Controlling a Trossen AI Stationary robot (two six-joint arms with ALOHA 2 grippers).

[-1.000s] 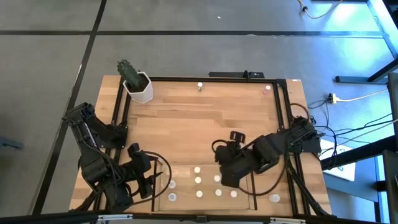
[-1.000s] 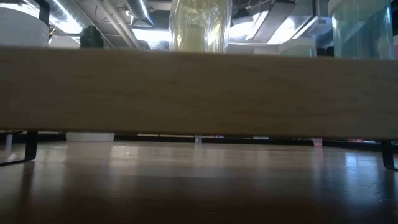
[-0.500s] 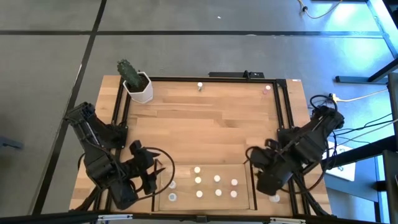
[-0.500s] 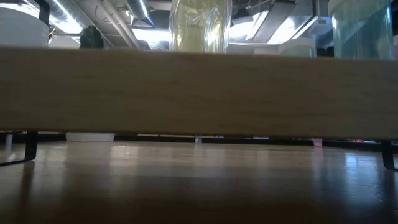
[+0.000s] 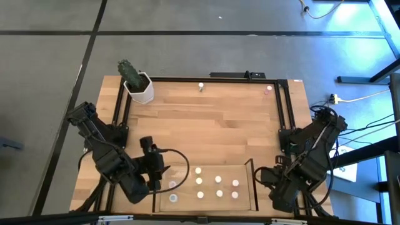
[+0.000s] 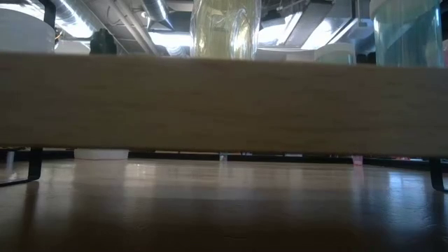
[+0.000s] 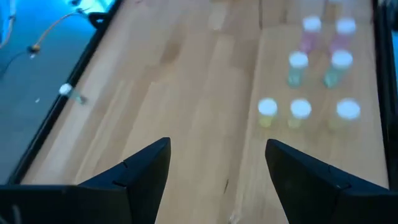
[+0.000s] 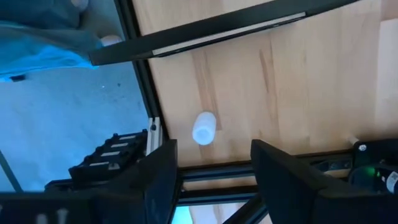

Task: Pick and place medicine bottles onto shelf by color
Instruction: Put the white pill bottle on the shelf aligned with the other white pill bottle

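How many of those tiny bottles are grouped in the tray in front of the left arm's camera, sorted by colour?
Pinkish bottles: 2
Greenish-clear bottles: 2
Yellowish bottles: 3
Total in view: 7, all upright on the floor of the tray.

My left gripper (image 5: 157,177) hangs over the table's (image 5: 206,131) near left part, just left of the tray (image 5: 245,164), which sits against the near edge at the middle. Nine bottles (image 5: 199,170) stand in the tray in loose rows. My right gripper (image 5: 262,177) hangs by the near right corner, just right of the tray. The plant pot (image 5: 140,87) stands at the far left corner. One bottle (image 5: 201,86) stands at the middle of the far edge, another (image 5: 268,89) near the far right corner.
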